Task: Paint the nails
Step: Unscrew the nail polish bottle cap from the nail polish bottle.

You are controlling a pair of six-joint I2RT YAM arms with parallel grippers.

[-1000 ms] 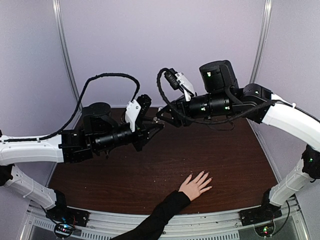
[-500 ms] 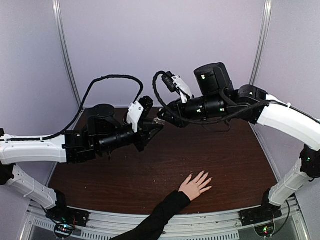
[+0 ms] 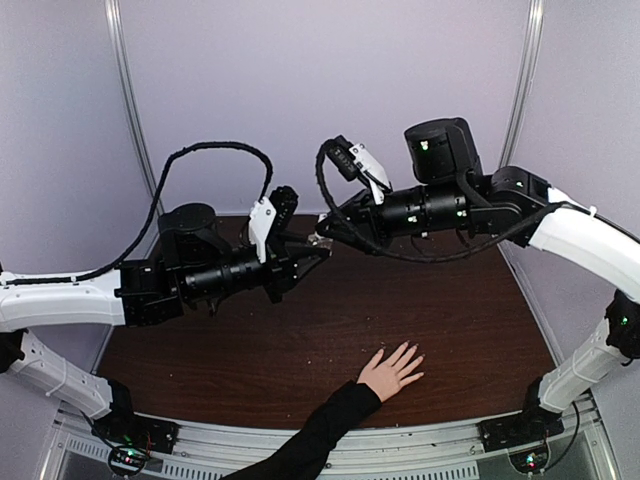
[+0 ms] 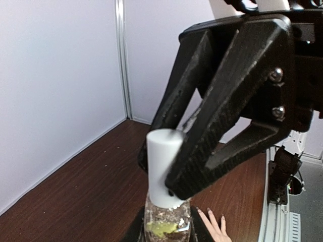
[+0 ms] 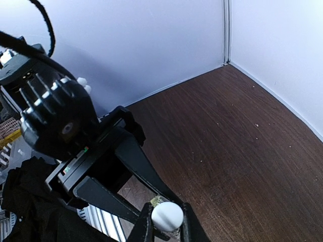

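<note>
1. You can see the tiny pale nails (image 3: 413,351) on the tips of five spread fingers. They belong to a light-skinned hand (image 3: 390,374) in a black sleeve (image 3: 320,430).
2. The hand lies flat on the dark brown wooden table (image 3: 470,320). It is close to the near edge, a bit right of the middle.
3. Up in the air, over the middle of the table and toward the far edge, is a small clear glass bottle (image 4: 166,222). It has something yellow-green inside and a white round cap (image 4: 162,166) on its end.
4. Your left gripper (image 3: 314,256) is closed tight on the lower part of the small clear glass bottle and holds it up off the table.
5. Your right gripper (image 3: 320,239) comes in from the other side. Its two black fingers (image 4: 227,116) are squeezed shut on the white round cap, one on each side.
6. The two grippers meet tip to tip at the bottle, well apart from the hand and the nails.
</note>
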